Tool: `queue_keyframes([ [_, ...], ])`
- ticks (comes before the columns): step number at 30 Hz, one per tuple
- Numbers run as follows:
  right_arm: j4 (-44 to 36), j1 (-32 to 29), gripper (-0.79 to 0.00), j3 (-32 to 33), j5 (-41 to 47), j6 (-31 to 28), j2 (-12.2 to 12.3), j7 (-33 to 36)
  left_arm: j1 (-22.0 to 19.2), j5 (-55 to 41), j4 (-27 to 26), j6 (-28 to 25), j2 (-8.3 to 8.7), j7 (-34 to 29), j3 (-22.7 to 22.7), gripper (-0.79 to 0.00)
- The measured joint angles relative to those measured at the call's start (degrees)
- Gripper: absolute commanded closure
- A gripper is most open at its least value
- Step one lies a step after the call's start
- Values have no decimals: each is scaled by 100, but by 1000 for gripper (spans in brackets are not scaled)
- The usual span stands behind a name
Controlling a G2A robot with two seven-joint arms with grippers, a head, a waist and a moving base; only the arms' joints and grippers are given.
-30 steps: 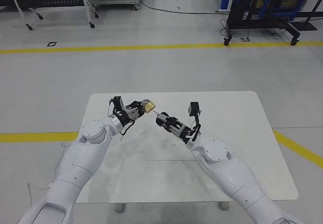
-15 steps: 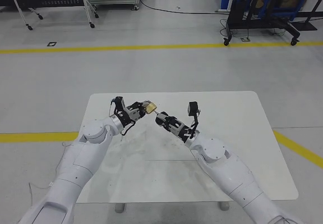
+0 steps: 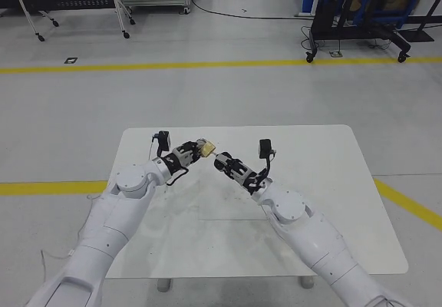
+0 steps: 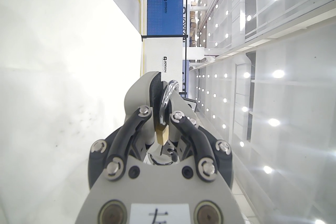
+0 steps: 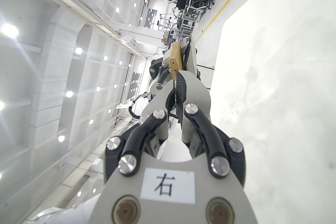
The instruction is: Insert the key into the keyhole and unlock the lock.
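White desk [image 3: 324,230], grey floor [image 3: 229,100] with yellow lines [image 3: 206,65]. Angled inward above the desk, my left end effector [image 3: 195,148] clamps the lock [image 3: 204,146]; my right end effector [image 3: 222,160] pinches the key [image 5: 173,89], pointed at it.

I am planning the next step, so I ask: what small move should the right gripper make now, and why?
Probably ease the right gripper forward along the line of the key, toward the padlock. The left gripper holds the padlock, and the key tip sits at its brass end; whether it has entered, I cannot tell.
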Motion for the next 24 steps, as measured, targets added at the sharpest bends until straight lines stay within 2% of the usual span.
queue_keyframes([
  [10, -120, -93, 0, -14, -508, 136, -44, -469, 79, 293, -117, -106, -11, 148, -7, 0],
  [21, -135, -105, 0, 0, -533, 193, -101, -418, 114, 433, -177, -146, -21, 53, -38, 0],
  [22, -128, -97, -37, 3, -518, 195, -106, -404, 117, 455, -181, -161, -21, 41, -39, 0],
  [24, -103, -76, -212, 11, -453, 183, -120, -347, 125, 504, -192, -198, -20, 18, -42, 0],
])
